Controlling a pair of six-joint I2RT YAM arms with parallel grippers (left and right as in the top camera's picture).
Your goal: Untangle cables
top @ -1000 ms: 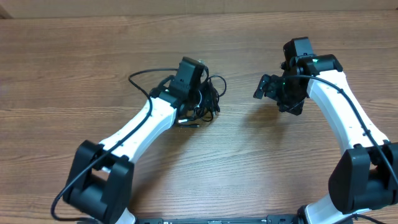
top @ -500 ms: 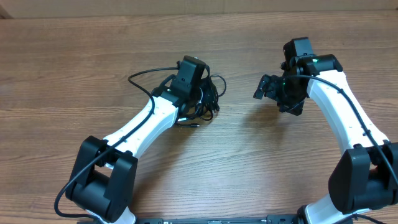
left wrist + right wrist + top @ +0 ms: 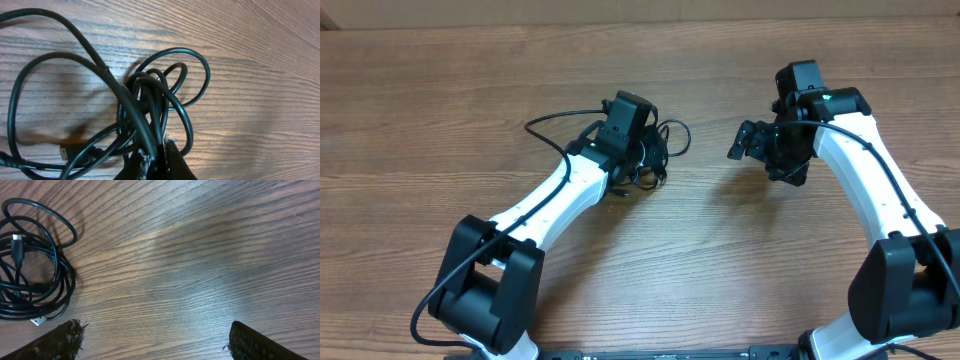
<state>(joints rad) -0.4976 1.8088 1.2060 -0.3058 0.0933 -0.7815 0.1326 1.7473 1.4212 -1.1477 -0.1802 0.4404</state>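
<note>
Item: the tangle of thin black flexible cables (image 3: pixel 658 160) lies on the brown wood-grain worktop (image 3: pixel 720 260), left of centre, as a knotted clump with loose loops at either side. Its spread runs roughly left to right, with one long strand arcing away to the left.

Left pincer (image 3: pixel 157 160): closed tight, its tips pinching strands at the near edge of the knot. The rest of the clump fans away ahead of it, resting on the worktop.

Right pincer (image 3: pixel 765 155): jaws wide apart, holding nothing, hovering well apart from the clump.

Governing relation: the cables lie to the left of the right pincer, across a stretch of bare worktop, and show only at the left edge of the right wrist view. The left arm is at the bundle and the right is not. A free round loop projects from the clump toward the right pincer and is judged the nearest strand for it to reach
</note>
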